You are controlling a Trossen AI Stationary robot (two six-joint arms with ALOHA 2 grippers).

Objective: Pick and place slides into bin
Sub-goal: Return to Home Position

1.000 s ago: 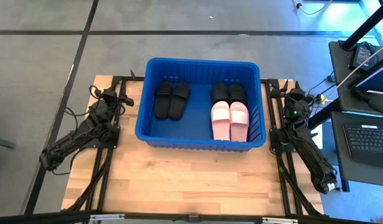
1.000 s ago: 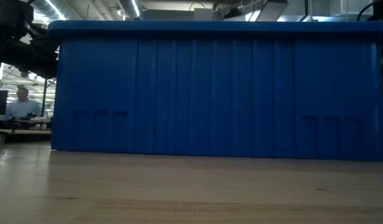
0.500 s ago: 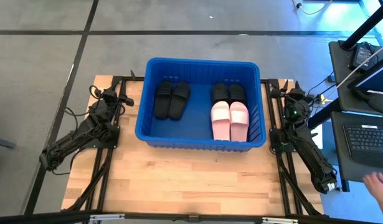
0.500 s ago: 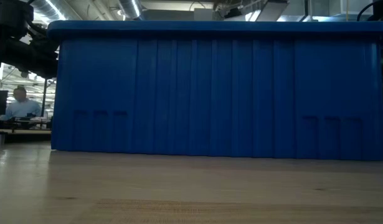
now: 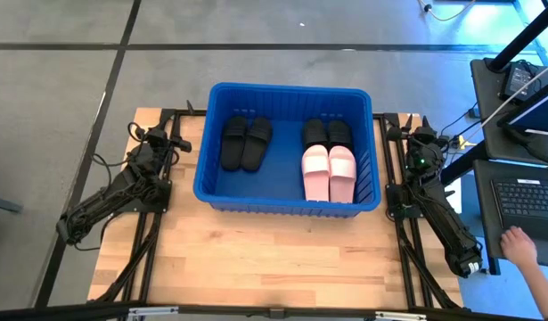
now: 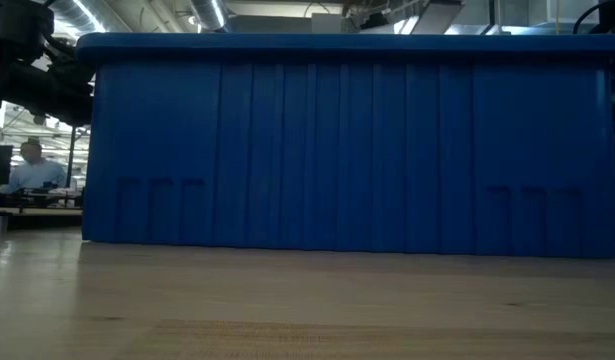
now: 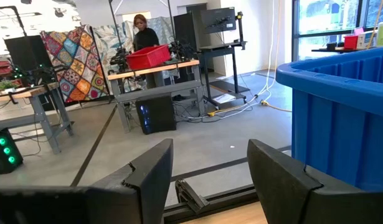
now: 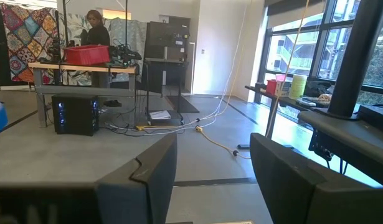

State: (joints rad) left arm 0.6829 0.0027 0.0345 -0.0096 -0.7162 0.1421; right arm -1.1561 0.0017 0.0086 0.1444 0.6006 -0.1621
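Observation:
The blue bin (image 5: 211, 143) stands on the far middle of the wooden table; its near wall fills the low view (image 6: 347, 150). Inside lie a black pair of slides (image 5: 246, 143) at left, another black pair (image 5: 327, 133) at far right and a pale pink pair (image 5: 329, 171) in front of it. My left gripper (image 5: 178, 141) rests by the bin's left wall, open and empty (image 7: 210, 180). My right gripper (image 5: 407, 135) rests by the bin's right wall, open and empty (image 8: 213, 177).
Bare wood (image 5: 274, 254) lies in front of the bin. A person's hand (image 5: 516, 245) reaches over a keyboard at a desk off the table's right edge. People stand or sit at benches in the room beyond (image 7: 141, 31).
Both arms and the slides have kept still. A person's hand has come in at the right, beyond the table, and moved up toward the keyboard.

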